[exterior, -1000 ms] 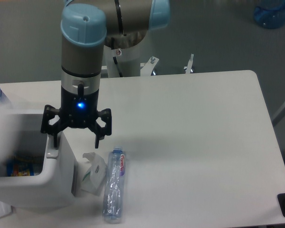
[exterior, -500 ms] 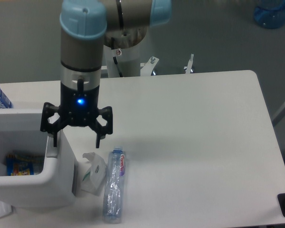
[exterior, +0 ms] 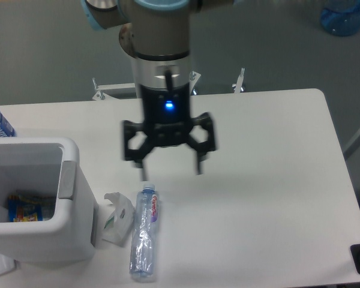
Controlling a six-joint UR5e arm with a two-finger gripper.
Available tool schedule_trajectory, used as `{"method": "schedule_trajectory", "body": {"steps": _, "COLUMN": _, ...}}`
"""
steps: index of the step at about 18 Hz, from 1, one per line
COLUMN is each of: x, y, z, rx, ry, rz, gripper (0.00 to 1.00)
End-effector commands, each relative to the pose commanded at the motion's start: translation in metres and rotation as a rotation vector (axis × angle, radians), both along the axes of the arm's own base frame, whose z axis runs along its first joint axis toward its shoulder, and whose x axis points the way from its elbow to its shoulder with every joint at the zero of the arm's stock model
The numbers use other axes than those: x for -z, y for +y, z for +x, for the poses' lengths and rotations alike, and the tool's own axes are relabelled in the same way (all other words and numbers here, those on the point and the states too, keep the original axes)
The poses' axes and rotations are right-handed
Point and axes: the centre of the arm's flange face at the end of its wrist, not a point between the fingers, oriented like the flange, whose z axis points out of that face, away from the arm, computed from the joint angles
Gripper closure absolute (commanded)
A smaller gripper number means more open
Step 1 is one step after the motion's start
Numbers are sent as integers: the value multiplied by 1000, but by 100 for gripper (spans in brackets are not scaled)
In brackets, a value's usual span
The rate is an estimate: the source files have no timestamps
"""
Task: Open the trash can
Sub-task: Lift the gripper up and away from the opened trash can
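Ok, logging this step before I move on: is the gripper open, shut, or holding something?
Gripper: open, fingers spread wide, holding nothing, hanging above the table.

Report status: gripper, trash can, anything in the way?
Gripper open, empty, above the table, right of the bin. Trash can open, top uncovered, colourful packet inside. Bottle and crumpled plastic bag lie beside it, nothing blocking.

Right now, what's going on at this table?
A robot arm is working on a trash can. The can stands open, with something colourful inside. The tool hangs open and empty over the table, to the right of the can and above a bottle lying beside a small crumpled plastic bag.
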Motion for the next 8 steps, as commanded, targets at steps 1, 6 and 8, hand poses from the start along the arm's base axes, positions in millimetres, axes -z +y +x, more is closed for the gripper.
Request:
{"method": "schedule_trajectory", "body": {"steps": 1, "x": 3, "y": -6, "z": -8, "rx": 5, "ry": 1, "rz": -13, "gripper": 0}}
{"method": "schedule_trajectory", "body": {"steps": 6, "x": 30, "y": -36, "z": -35, "rx": 30, "ry": -19, "rz": -85, "gripper": 0}}
{"method": "schedule_trajectory", "body": {"steps": 8, "x": 32, "y": -47, "z": -47, "rx": 13, "ry": -15, "rz": -95, "gripper": 0}}
